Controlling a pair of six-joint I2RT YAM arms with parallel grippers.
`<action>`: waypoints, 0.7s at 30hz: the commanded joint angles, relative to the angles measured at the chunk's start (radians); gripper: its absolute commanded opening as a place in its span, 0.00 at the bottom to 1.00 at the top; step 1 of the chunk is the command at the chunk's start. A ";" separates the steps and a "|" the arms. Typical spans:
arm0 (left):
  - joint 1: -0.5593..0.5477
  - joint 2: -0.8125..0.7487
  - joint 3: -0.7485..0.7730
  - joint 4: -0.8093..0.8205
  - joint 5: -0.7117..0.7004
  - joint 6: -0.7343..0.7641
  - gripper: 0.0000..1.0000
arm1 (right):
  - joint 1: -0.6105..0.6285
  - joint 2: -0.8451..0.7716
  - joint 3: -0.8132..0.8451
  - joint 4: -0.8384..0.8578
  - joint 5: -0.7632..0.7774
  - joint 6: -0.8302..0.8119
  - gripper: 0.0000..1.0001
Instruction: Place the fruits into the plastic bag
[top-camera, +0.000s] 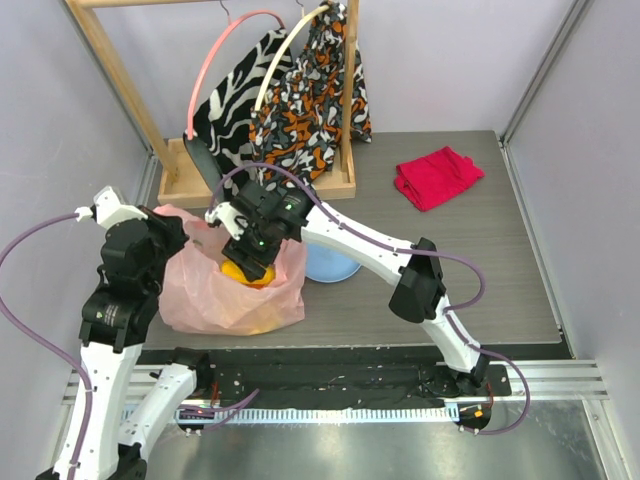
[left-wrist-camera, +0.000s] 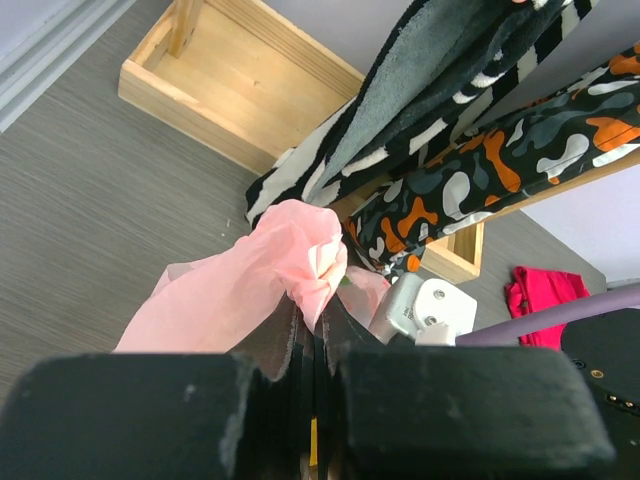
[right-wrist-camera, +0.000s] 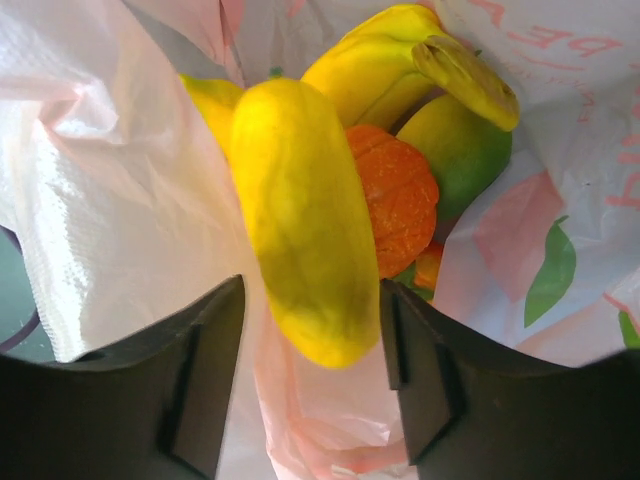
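The pale-pink plastic bag stands open on the table at the left. My left gripper is shut on the bag's upper edge and holds it up. My right gripper is at the bag's mouth. In the right wrist view the yellow bananas lie inside the bag, with the orange and the green-yellow fruit beside them. The right gripper is open; its fingers stand either side of one banana's end, with a small gap on the left. I cannot make out the red apple.
A round blue plate lies just right of the bag. A folded red cloth lies at the back right. A wooden rack with patterned garments on hangers stands behind the bag.
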 joint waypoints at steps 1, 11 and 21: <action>0.007 -0.015 0.009 0.016 -0.004 -0.008 0.00 | 0.005 -0.070 0.047 0.025 0.000 0.010 0.69; 0.006 -0.020 0.009 0.016 -0.008 -0.008 0.00 | 0.003 -0.237 0.043 0.152 0.091 0.114 0.80; 0.006 -0.010 -0.006 0.031 0.001 0.001 0.00 | 0.005 -0.308 -0.194 0.066 0.319 0.205 0.77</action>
